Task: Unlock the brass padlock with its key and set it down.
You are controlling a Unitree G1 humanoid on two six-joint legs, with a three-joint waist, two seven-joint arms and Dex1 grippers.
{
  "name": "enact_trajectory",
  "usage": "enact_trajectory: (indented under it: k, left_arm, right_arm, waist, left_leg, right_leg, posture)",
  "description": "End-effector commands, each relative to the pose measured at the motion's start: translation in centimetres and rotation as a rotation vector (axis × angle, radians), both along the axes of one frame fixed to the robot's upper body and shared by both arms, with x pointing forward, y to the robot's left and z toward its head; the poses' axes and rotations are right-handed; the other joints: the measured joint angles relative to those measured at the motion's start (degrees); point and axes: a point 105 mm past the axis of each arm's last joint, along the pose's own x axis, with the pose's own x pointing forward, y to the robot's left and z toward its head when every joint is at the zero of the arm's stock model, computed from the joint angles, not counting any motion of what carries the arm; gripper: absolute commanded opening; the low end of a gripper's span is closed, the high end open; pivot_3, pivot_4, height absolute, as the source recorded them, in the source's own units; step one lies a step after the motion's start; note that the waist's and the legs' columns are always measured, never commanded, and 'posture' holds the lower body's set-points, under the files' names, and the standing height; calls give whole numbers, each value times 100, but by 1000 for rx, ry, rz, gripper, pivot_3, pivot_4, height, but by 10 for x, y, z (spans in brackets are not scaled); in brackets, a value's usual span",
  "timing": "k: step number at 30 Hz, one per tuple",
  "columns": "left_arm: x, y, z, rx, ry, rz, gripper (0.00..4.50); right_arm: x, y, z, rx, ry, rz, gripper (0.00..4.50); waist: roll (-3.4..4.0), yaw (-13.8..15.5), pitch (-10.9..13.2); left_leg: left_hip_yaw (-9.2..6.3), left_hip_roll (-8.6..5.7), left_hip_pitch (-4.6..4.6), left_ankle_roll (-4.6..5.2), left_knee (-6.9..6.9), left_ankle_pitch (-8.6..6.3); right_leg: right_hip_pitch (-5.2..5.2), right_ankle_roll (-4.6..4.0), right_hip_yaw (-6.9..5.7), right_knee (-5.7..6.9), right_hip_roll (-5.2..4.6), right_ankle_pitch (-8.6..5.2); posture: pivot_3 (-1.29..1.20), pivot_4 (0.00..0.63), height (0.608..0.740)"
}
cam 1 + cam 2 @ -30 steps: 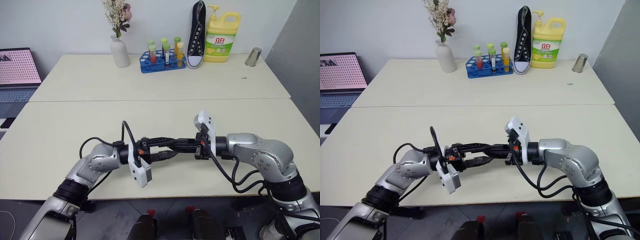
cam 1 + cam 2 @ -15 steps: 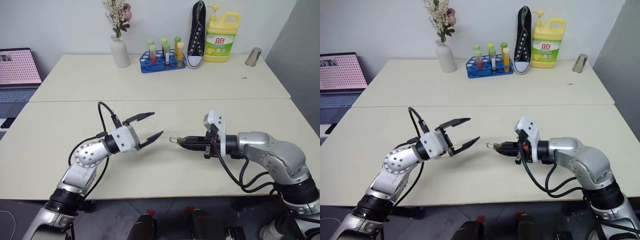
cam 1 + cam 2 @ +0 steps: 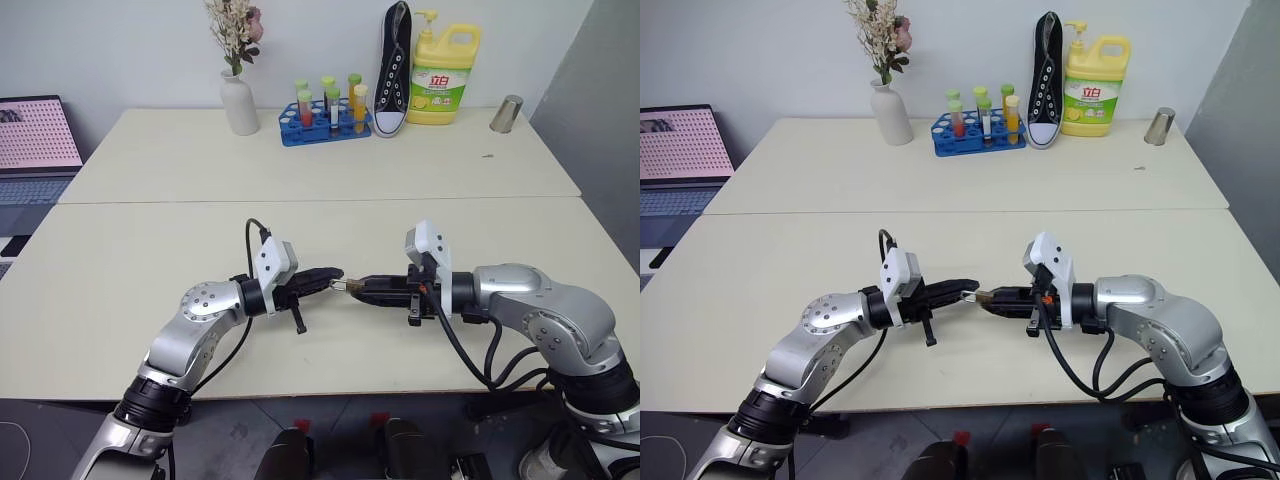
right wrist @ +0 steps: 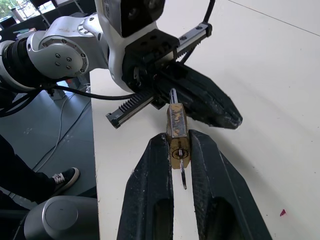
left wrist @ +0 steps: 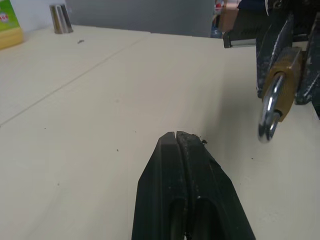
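Our R gripper (image 4: 180,150) pinches the brass padlock (image 4: 177,134) w/ shackle aimed left, while our L gripper (image 3: 966,291), fingers fully closed & empty, sits just beside it.

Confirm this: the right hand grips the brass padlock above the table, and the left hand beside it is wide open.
Not quite. The left hand is shut, its fingers pressed together in the left wrist view. The right hand does grip the brass padlock above the table.
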Motion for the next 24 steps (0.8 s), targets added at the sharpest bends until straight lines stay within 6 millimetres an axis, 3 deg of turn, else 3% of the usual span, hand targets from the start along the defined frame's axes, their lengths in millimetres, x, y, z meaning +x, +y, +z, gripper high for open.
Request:
enact_trajectory:
  k: [1,24]
  left_arm:
    - [-10,0,15,-20,-20,-43,0]
    - [-32,0,25,-29,57,-116,0]
  right_arm:
    - [-2,-1,11,23,-59,12,134]
    - [6,-6,-1,-19,-56,-14,134]
  waist:
    - [0,-1,0]
    - [0,6,0]
  left_leg:
    - [0,0,0,0,0,0]
    - [2,1,0,0,-1,0]
  right_leg:
    - [0,0,0,0,0,0]
    - [0,0,2,-2,-1,0]
  posture:
    - [0,150,740]
    - [0,150,740]
